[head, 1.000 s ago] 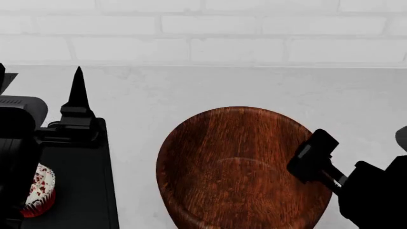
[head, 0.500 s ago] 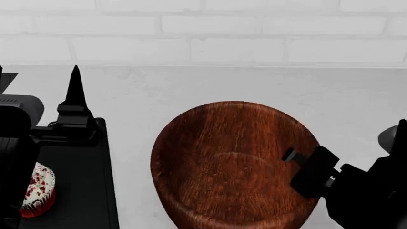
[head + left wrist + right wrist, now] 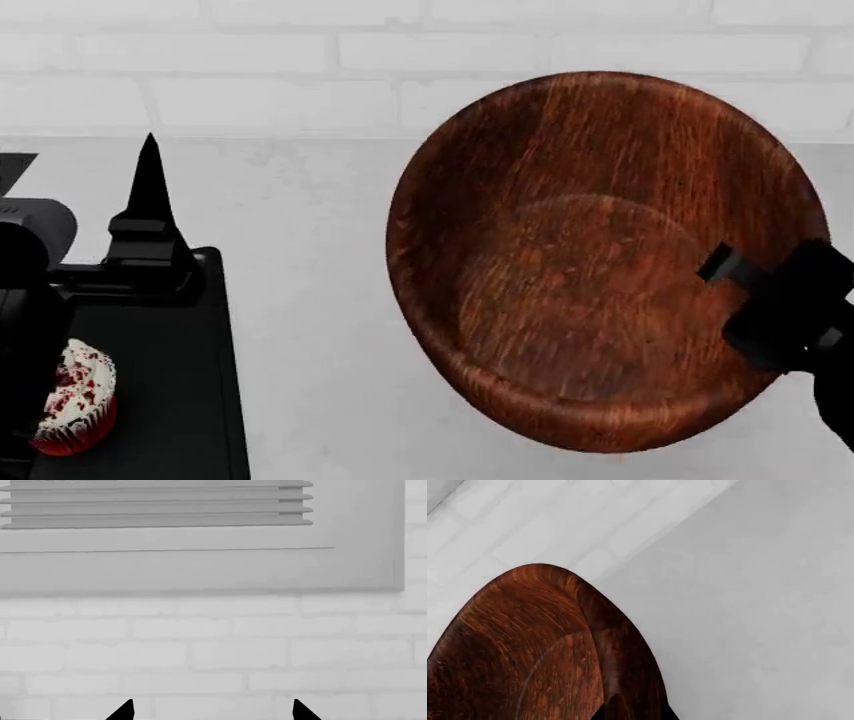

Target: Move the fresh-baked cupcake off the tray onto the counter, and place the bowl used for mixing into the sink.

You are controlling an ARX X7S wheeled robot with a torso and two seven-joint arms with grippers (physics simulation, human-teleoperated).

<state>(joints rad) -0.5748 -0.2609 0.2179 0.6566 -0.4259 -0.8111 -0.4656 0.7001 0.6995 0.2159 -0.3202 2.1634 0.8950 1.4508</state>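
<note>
The reddish-brown wooden bowl [image 3: 601, 260] hangs tilted above the counter [image 3: 320, 250], its inside facing the head camera. My right gripper [image 3: 750, 285] is shut on its right rim; in the right wrist view the rim [image 3: 620, 655] runs down between the dark jaws of that gripper [image 3: 630, 714]. The cupcake [image 3: 76, 395] sits on the black tray [image 3: 180, 400] at the lower left. My left gripper [image 3: 212, 712] is open and empty, facing the brick wall, and one finger [image 3: 147, 185] points up above the tray's far end. The sink is out of view.
A white brick wall [image 3: 267, 60] runs along the back of the counter. The left wrist view shows a grey slatted panel [image 3: 160, 510] mounted high on that wall. My left arm's dark body [image 3: 34, 300] hides part of the tray beside the cupcake.
The bowl has risen off the counter in my right gripper, moving up and to the right and looming larger in the head view. The left arm has barely shifted.
</note>
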